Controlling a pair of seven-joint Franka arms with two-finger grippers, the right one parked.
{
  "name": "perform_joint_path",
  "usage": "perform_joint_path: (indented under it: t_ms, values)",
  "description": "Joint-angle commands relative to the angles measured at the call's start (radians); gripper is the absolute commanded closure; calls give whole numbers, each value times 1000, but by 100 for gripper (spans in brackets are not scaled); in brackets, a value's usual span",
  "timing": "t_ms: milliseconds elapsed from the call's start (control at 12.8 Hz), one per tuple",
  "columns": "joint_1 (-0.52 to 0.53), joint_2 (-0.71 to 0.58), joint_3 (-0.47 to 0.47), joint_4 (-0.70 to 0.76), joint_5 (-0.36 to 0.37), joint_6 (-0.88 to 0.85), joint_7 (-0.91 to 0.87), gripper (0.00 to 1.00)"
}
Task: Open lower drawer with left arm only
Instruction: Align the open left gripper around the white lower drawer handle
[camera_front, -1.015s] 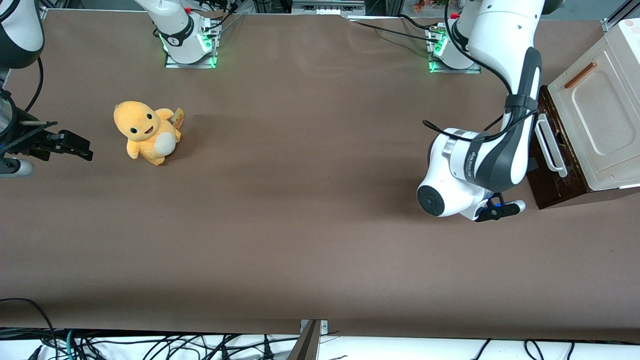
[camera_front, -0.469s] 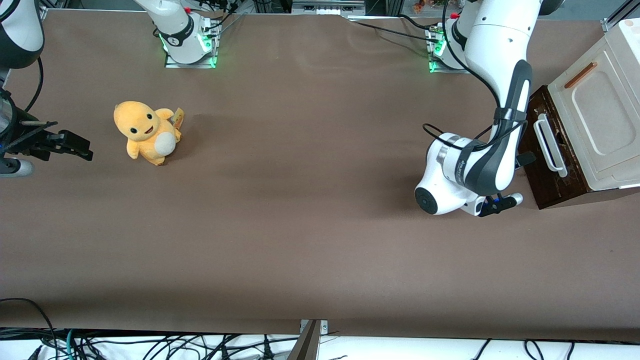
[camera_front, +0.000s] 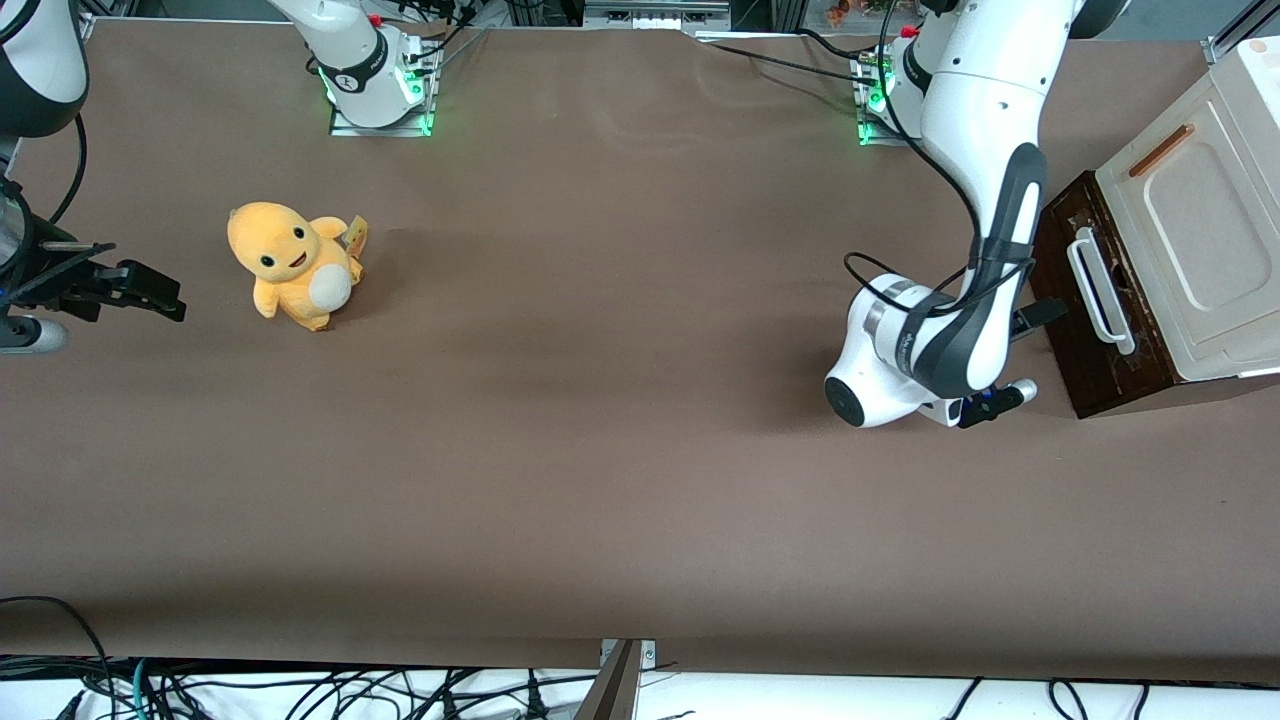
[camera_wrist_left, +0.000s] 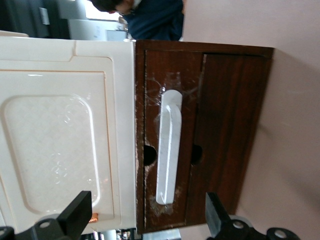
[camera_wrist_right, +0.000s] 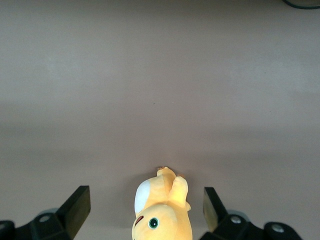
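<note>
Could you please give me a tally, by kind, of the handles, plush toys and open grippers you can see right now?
Handles: 2, the white loop handle on the lower drawer, and the reddish-brown handle on the cream panel
Plush toys: 1, the orange plush toy
Open grippers: 2, the left gripper, in front of the drawer, and the right gripper
Total: 5

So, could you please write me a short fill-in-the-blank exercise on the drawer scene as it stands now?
1. The gripper in front of the lower drawer has its fingers ____.
2. The long loop handle on the drawer front is ____ in colour.
3. The gripper holds ____ between its fingers.
4. Toward the parked arm's end of the table sits a ____ plush toy.

Missing words: open; white; nothing; yellow
</note>
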Motion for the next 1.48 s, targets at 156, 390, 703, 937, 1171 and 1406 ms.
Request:
perform_joint_path:
  t_ms: [156, 390, 703, 937, 1171, 1406]
  values:
    - [16, -4, 5, -70, 57, 44, -47, 0]
    - [28, -4, 6, -118, 74, 98, -79, 0]
    - [46, -9, 6, -136, 94, 110, -81, 0]
    - [57, -9, 6, -142, 111, 121, -81, 0]
    - [57, -10, 6, -132, 106, 121, -75, 0]
    - [71, -12, 6, -124, 108, 121, -71, 0]
